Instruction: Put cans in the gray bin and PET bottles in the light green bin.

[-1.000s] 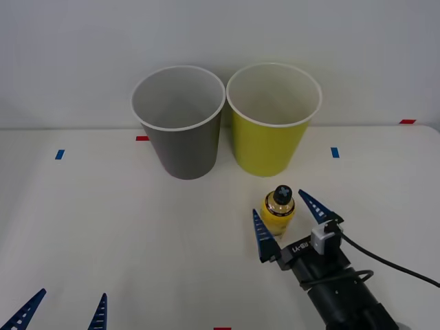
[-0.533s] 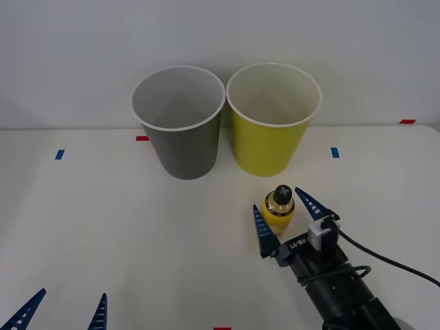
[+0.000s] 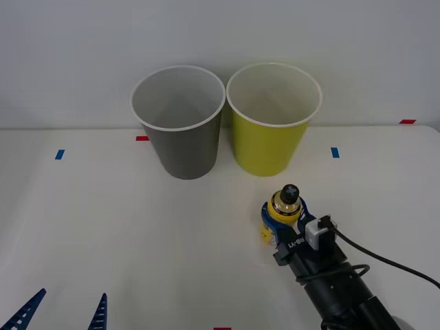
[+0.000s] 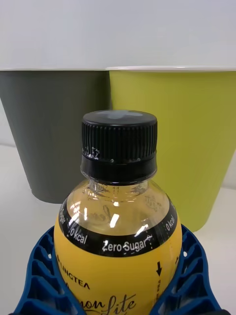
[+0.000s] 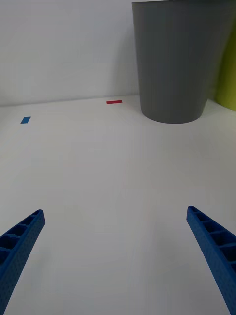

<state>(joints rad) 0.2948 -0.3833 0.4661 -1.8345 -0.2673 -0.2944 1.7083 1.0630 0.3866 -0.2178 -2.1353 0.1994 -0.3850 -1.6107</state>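
Blue ribbed fingers of the right gripper (image 3: 284,225) clamp the upright yellow PET bottle (image 3: 284,210) high on its body, just before the light green bin (image 3: 272,130) (its destination, judging by task), while the left gripper (image 3: 63,311) waits spread wide, well away.

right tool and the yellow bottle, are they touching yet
Touching. In the right wrist view the blue fingers of the right tool press against both sides of the yellow bottle; the front view shows them wrapped round its body with no gap.
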